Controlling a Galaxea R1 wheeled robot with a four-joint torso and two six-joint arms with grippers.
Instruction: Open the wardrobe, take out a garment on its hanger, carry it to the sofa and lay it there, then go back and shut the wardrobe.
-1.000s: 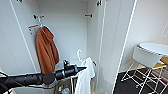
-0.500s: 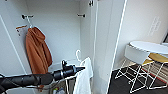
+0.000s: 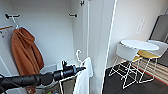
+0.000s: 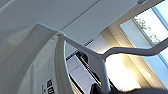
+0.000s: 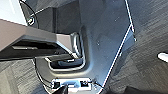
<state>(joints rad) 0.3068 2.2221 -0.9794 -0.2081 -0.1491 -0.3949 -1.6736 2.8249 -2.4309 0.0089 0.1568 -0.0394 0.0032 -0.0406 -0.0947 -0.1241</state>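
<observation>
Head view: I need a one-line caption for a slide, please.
Left gripper holds a white T-shirt on its hanger outside the open wardrobe.

High head camera, two wrist close-ups

Head looks down past the left gripper [image 3: 81,68]; left wrist looks up along the hanger [image 4: 100,53].

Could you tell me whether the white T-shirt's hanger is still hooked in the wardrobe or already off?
Off. The hanger hangs at the left tool with its hook free, T-shirt draped below, before the open wardrobe.
</observation>
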